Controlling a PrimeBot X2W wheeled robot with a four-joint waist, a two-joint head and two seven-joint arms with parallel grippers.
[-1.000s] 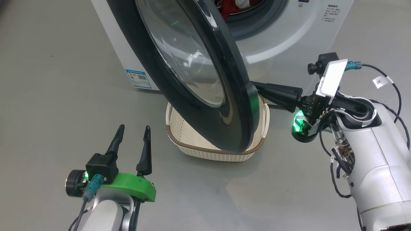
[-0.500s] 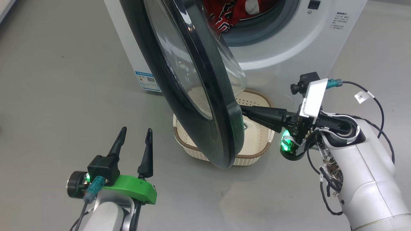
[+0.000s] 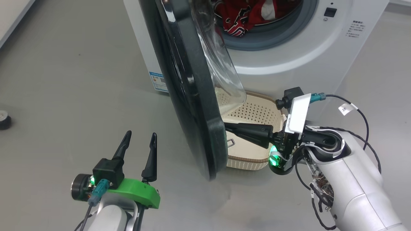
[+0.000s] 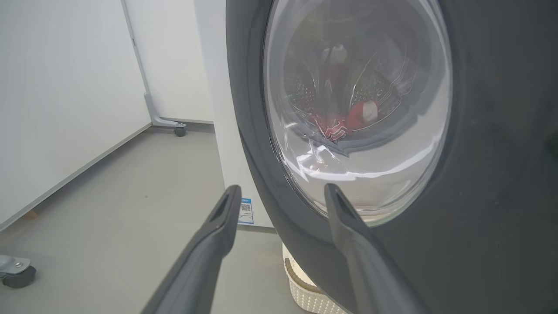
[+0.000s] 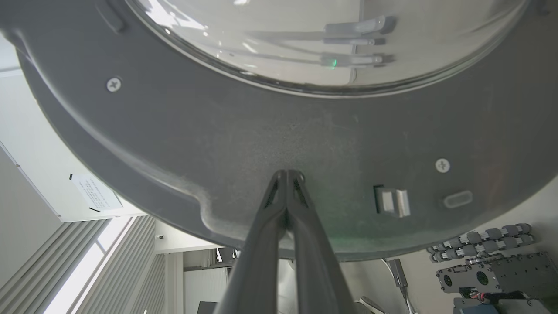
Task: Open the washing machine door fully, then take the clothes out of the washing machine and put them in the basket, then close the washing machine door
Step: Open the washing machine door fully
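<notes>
The washing machine door (image 3: 189, 96) stands partly open, and in my head view I see it almost edge-on, its glass bowl (image 3: 221, 73) bulging toward the washing machine (image 3: 289, 61). The clothes (image 3: 247, 16) lie in the drum, red with white patches and black lettering, just inside the grey rubber rim. The basket (image 3: 257, 110) sits on the floor (image 3: 64, 80) right in front of the machine, below the opening. The door's lower edge hangs over its left part and hides that side from me. My right gripper (image 3: 228, 127) reaches across the basket with its two fingers pressed together on nothing. In the right wrist view their tips touch the door's dull inner face, just below the glass and beside the latch (image 5: 391, 201). My left gripper (image 3: 139, 136) hovers on the door's outer side, well apart from it, jaws spread and empty. A blue label sticker (image 3: 159, 81) shows low on the machine's side, and a castor (image 3: 4, 119) rests far to the left.
</notes>
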